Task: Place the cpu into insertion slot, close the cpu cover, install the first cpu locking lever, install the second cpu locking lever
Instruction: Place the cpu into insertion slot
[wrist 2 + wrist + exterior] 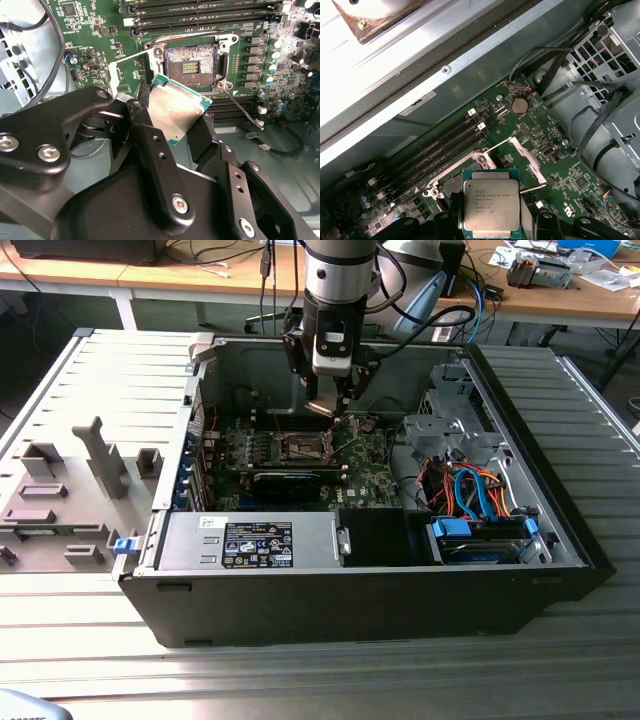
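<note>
My gripper (172, 122) is shut on the cpu (176, 111), a small square chip with a dull silver top and a green edge. In both wrist views the black fingers (454, 222) grip two opposite edges of the cpu (491, 207). The chip hangs tilted just above and beside the insertion slot (190, 67), whose dark centre lies bare inside its silver rim. The cpu cover (526, 156) is swung open away from the socket. A thin locking lever (244, 108) sticks out loose next to it. In the exterior view the gripper (336, 408) hovers inside the open case above the slot (303, 447).
Black memory slots (200, 20) run along one side of the socket. A metal drive cage (450, 425) with orange and blue cables (470, 490) fills the case on the exterior view's right. The power supply (255, 542) sits at the front. A grey fixture tray (70, 490) lies outside on the exterior view's left.
</note>
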Available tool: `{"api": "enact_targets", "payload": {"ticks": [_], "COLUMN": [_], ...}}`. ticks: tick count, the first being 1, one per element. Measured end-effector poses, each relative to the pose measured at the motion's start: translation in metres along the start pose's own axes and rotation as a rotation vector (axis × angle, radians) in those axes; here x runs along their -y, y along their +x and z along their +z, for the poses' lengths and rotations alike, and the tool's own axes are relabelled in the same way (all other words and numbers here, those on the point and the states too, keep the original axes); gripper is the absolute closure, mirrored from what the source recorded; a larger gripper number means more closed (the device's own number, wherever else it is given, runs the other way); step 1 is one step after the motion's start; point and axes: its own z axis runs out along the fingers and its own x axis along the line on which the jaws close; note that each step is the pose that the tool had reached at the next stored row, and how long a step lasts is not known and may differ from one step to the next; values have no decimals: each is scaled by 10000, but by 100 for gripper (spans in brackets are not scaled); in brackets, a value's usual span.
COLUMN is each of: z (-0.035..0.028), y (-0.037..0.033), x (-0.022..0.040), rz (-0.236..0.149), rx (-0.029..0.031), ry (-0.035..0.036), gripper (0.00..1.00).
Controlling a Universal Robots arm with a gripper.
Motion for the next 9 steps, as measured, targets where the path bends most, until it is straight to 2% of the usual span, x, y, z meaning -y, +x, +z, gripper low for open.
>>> {"api": "enact_targets", "payload": {"ticks": [9], "z": [0], "y": [0], "x": [0], "rz": [43], "rx": [3], "ry": [-1], "gripper": [45]}}
